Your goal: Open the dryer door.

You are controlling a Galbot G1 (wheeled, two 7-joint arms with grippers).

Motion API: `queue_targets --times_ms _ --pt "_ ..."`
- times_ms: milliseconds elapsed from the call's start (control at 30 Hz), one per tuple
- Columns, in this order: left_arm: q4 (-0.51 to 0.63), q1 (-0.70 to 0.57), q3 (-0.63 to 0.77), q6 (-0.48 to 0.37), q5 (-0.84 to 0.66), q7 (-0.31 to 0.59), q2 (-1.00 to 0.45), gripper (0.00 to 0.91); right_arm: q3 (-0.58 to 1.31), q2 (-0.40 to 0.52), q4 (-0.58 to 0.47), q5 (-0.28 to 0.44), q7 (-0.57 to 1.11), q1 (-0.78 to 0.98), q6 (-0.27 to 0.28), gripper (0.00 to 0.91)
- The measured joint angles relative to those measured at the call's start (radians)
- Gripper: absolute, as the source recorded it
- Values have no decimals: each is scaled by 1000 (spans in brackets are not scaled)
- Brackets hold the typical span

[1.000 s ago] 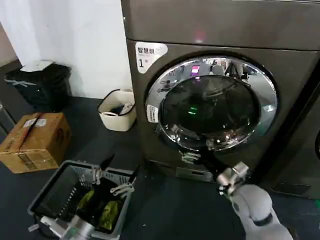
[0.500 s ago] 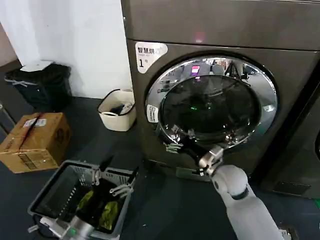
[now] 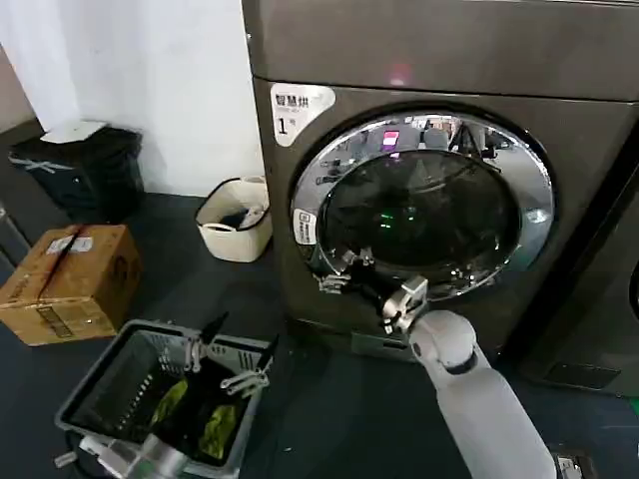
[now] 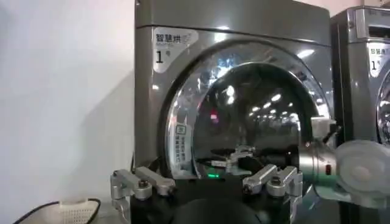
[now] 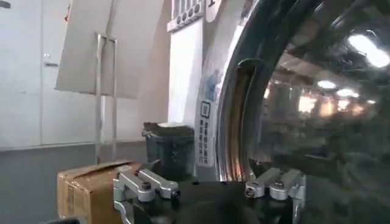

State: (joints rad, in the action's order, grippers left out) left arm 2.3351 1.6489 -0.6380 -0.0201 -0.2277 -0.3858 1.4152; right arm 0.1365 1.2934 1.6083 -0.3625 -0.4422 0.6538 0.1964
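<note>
The dryer (image 3: 399,50) is a dark bronze-grey front loader with a white "1" label (image 3: 298,105). Its dryer door (image 3: 419,215), dark glass in a wide chrome ring (image 3: 329,165), sits shut against the front. My right gripper (image 3: 341,271) is open at the ring's lower left edge, close against it. In the right wrist view the dryer door (image 5: 317,109) fills one side, and the right gripper (image 5: 204,164) stands with its jaws spread across the ring's rim (image 5: 234,122). My left gripper (image 3: 240,339) hangs open over the basket. The left wrist view faces the dryer door (image 4: 256,115), with the right gripper (image 4: 241,155) in front of it.
A grey plastic basket (image 3: 100,384) holding green cloth (image 3: 215,424) stands on the dark floor under my left gripper. A cardboard box (image 3: 70,279), a white tub (image 3: 235,220) and a black bin (image 3: 85,165) line the left side. Another machine (image 3: 599,299) stands at the right.
My right gripper has moved left and slightly up along the door's lower rim, from under its middle to its lower left edge. The left arm has stayed put. The door remains shut.
</note>
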Motion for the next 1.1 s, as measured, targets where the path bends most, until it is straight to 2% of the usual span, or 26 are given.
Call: queue_targets --times_ms 400,733,1100 --pt "8 2 -8 0 0 0 3 907 -48 20 -55 -3 -22 -70 0 907" --pt "8 1 -13 0 -2 0 4 907 -42 13 -78 -93 -103 -78 32 907" --pt "10 0 -21 0 -8 1 1 907 -27 -16 -55 -147 -205 -50 23 907"
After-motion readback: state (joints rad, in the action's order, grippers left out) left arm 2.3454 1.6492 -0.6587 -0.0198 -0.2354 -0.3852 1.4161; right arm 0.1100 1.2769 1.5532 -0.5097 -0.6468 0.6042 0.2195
